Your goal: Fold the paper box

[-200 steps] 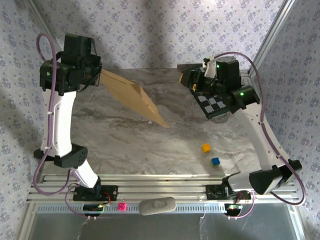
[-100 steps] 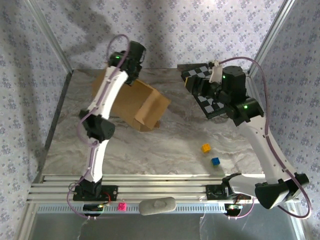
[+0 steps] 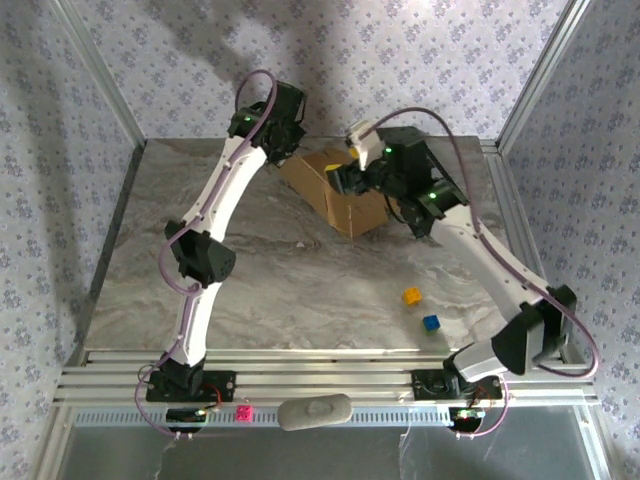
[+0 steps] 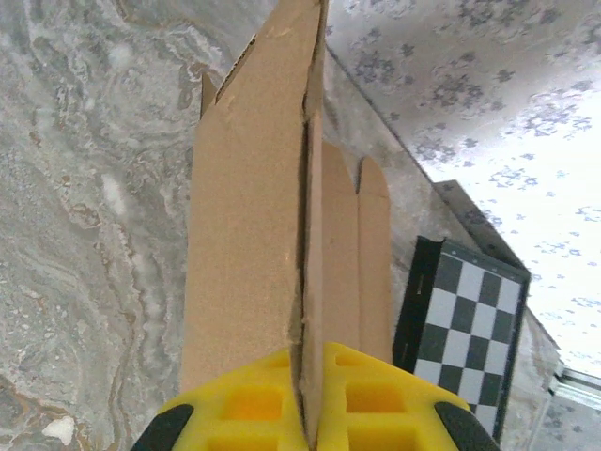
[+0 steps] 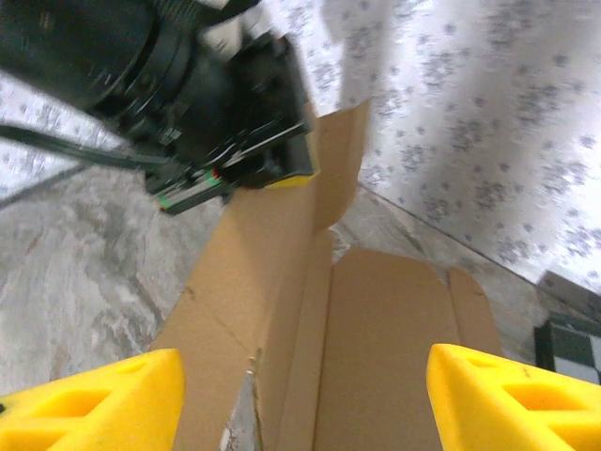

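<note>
Within the last second the left gripper, clamped on the edge of the box, has swung it from the far left to the far middle of the table. The right gripper has left the board and come across, jaws wide and empty over the cardboard. The box seems partly opened, so a two-handed fold looks ready to start.
</note>
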Controlling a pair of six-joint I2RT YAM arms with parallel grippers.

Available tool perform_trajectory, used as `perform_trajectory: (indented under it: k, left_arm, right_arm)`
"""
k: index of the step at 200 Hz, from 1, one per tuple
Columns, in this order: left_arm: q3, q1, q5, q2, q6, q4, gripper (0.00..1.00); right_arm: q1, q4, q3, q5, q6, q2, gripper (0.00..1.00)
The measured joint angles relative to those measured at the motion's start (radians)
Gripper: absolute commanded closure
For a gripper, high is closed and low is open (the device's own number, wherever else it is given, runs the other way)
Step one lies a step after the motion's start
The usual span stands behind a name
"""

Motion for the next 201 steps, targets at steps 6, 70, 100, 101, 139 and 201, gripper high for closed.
perform_trajectory:
  k: [6, 70, 100, 101, 139, 201]
  left_arm:
    - [0.000, 0.002, 0.004, -0.005, 0.003, 0.002, 1.00]
    - [-0.030, 0.019, 0.049, -0.053, 0.033, 0.008, 1.00]
    - [-0.044, 0.020, 0.056, -0.054, 0.040, 0.012, 1.00]
    - [-0.045, 0.020, 0.057, -0.054, 0.040, 0.012, 1.00]
    - [-0.072, 0.019, 0.068, -0.075, 0.045, 0.016, 1.00]
    - [-0.127, 0.018, 0.066, -0.151, 0.056, 0.048, 1.00]
  right_arm:
    - [0.018, -0.007, 0.019, 0.006, -0.021, 0.021, 0.30]
    - [0.166, -0.026, 0.067, 0.113, -0.130, 0.054, 0.27]
    - [0.196, -0.043, 0.086, 0.168, -0.147, 0.062, 0.28]
    - [0.198, -0.045, 0.091, 0.170, -0.148, 0.065, 0.29]
    - [0.219, -0.089, 0.304, 0.248, -0.177, 0.213, 0.44]
    - [0.235, -0.153, 0.367, 0.325, -0.192, 0.307, 0.70]
